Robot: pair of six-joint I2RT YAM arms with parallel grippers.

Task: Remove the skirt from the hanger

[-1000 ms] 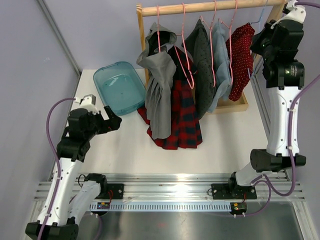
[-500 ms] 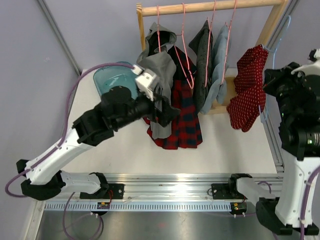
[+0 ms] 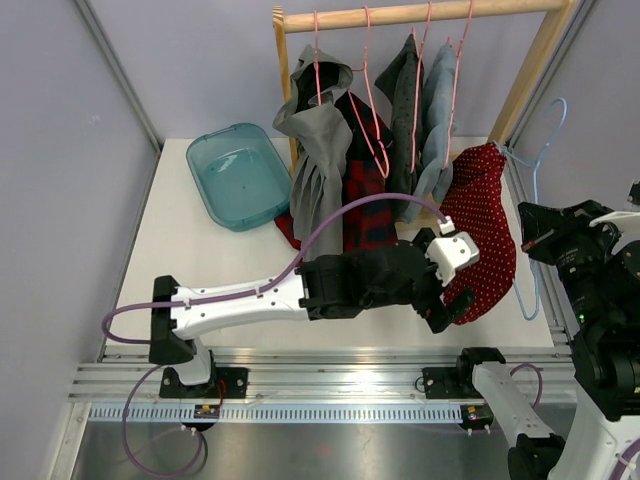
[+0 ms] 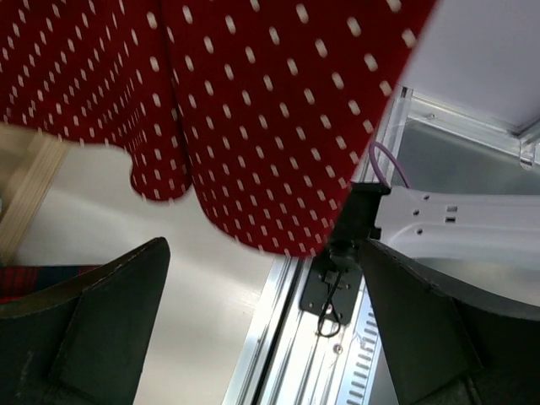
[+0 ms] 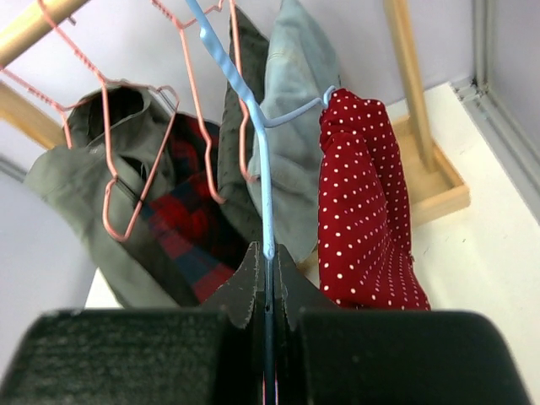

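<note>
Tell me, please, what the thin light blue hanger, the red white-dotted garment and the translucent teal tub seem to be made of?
The thin light blue hanger: likely coated metal wire; a slim rod with a twisted neck. The red white-dotted garment: soft, matte cloth; it hangs in folds. The translucent teal tub: glossy plastic, probably; the table shows through it.

One garment [image 3: 368, 175] is tartan, red crossed with dark navy checks, on a pink hanger [image 3: 377, 148]. Next to it I see a plain grey top [image 3: 318, 190], a dark grey dotted one [image 3: 405, 100] and a pale blue one [image 3: 437, 100]. The skirt [image 3: 485, 220] is red with small white dots, on a blue hanger [image 5: 263, 186]. My left hand [image 4: 263, 253] is black. The tub [image 3: 238, 178] is clear teal, the bench [image 3: 230, 270] white, the rail [image 3: 420, 12] pale wood.
</note>
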